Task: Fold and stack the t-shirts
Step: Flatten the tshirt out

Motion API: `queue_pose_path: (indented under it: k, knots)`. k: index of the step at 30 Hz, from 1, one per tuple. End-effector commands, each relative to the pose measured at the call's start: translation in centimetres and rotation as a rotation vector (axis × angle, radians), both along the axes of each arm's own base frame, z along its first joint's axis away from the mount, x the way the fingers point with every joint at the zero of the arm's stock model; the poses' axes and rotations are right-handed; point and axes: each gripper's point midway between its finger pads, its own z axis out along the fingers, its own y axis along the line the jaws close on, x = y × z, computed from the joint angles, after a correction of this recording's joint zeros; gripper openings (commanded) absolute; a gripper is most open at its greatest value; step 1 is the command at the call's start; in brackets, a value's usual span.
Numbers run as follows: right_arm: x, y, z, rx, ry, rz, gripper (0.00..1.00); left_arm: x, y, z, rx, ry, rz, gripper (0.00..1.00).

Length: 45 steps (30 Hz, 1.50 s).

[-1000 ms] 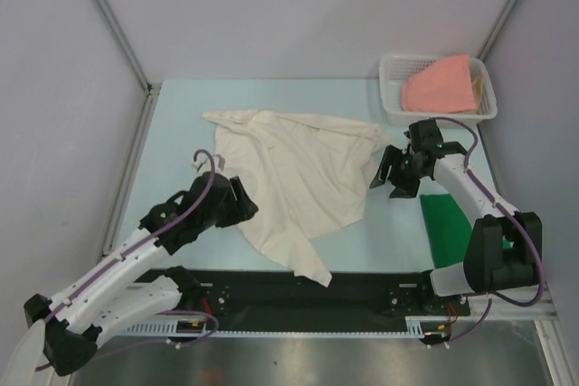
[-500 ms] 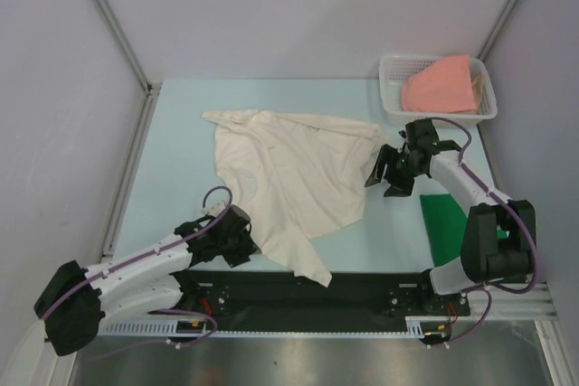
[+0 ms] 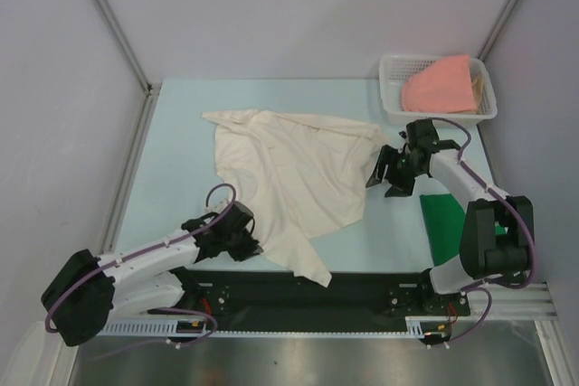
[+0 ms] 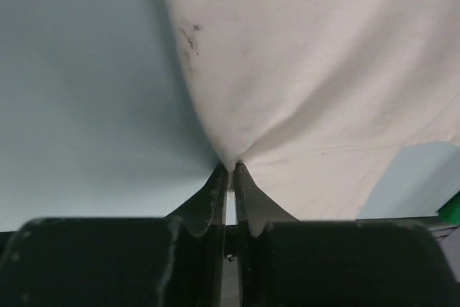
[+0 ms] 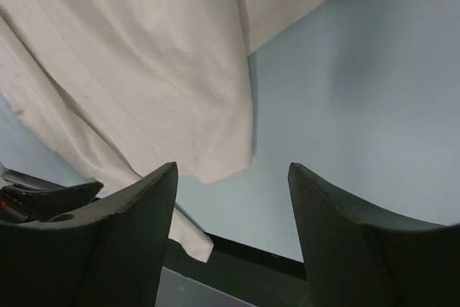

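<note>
Blue table (image 3: 181, 124), lower left: left gripper (image 4: 228, 172) has swung down and seemingly clamped the hem of the cream shirt (image 3: 298, 174) for flattening; right gripper (image 5: 231, 174) waits, fingers apart.

The spread shirt (image 3: 298, 169) lies left of the basket (image 3: 392, 88) and folded shirt (image 3: 443, 223).

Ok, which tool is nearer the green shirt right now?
Right. The right tool hangs open just left of and beyond the green shirt. The left tool is far across the table, shut on the near-left edge of the cream shirt.
</note>
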Motion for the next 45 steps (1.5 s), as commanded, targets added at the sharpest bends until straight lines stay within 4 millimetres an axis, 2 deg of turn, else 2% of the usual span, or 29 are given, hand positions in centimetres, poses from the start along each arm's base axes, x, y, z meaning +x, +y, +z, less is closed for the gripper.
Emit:
queue_pose_path:
  k: [1, 2, 3, 6, 7, 8, 9, 10, 11, 12, 13, 14, 15, 21, 23, 27, 31, 41, 45]
  knots:
    - [1.3, 0.0, 0.6, 0.005, -0.035, 0.009, 0.69, 0.2, 0.8, -1.1, -0.006, 0.019, 0.049, 0.07]
    - [1.2, 0.0, 0.3, 0.004, -0.021, 0.008, 0.70, 0.5, 0.9, -1.1, -0.009, 0.009, 0.059, 0.01]
    - [1.4, -0.1, 0.3, 0.001, -0.020, 0.003, 0.69, 0.9, 1.2, -1.1, 0.002, -0.005, 0.049, 0.00]
    - [1.4, -0.4, -0.2, -0.020, 0.004, -0.010, 0.68, 3.6, 3.0, 1.1, 0.113, -0.102, 0.028, 0.00]
    - [1.4, -0.7, -0.3, -0.029, 0.014, -0.017, 0.68, 6.5, 3.6, 4.3, 0.178, -0.211, 0.053, 0.00]
    - [1.6, -0.9, -0.6, -0.041, 0.021, -0.021, 0.67, 6.4, 5.0, 5.4, 0.274, -0.220, 0.000, 0.00]
    - [1.7, -1.0, -0.8, -0.043, 0.025, -0.026, 0.62, 7.2, 5.8, 6.8, 0.327, -0.250, 0.001, 0.00]
    - [1.8, -1.0, -1.0, -0.044, 0.029, -0.029, 0.59, 8.9, 6.0, 9.9, 0.339, -0.312, 0.020, 0.00]
    - [2.3, -1.0, -1.1, -0.046, 0.020, -0.032, 0.56, 9.1, 7.4, 10.8, 0.422, -0.323, 0.009, 0.00]
    - [2.5, -1.1, -1.9, -0.049, 0.040, -0.041, 0.47, 9.6, 8.3, 11.8, 0.444, -0.338, 0.032, 0.00]
    - [3.1, -1.1, -1.9, -0.048, 0.033, -0.046, 0.46, 10.2, 8.6, 13.1, 0.451, -0.361, 0.050, 0.00]
    - [3.5, -1.2, -2.2, -0.045, 0.036, -0.056, 0.45, 10.2, 9.5, 13.6, 0.476, -0.368, 0.059, 0.00]
    - [3.8, -1.4, -3.2, -0.046, 0.063, -0.067, 0.45, 10.5, 10.4, 13.8, 0.483, -0.365, 0.091, 0.00]
    - [6.6, -2.3, -4.7, -0.053, 0.068, -0.149, 0.50, 10.1, 13.5, 12.8, 0.494, -0.328, 0.183, 0.00]
    - [7.7, -2.3, -4.8, -0.028, 0.039, -0.171, 0.51, 9.9, 13.3, 12.0, 0.476, -0.319, 0.172, 0.01]
    - [8.4, -2.5, -5.9, 0.005, 0.039, -0.231, 0.52, 9.1, 12.7, 10.4, 0.430, -0.286, 0.164, 0.00]
    - [8.7, -2.9, -6.7, 0.010, 0.044, -0.280, 0.51, 9.0, 12.5, 10.1, 0.406, -0.296, 0.174, 0.00]
    - [7.8, -4.5, -7.8, -0.054, 0.090, -0.353, 0.47, 11.0, 12.4, 11.8, 0.441, -0.364, 0.141, 0.00]
    - [7.7, -4.8, -8.0, -0.069, 0.072, -0.361, 0.44, 12.5, 11.9, 12.6, 0.443, -0.403, 0.124, 0.00]
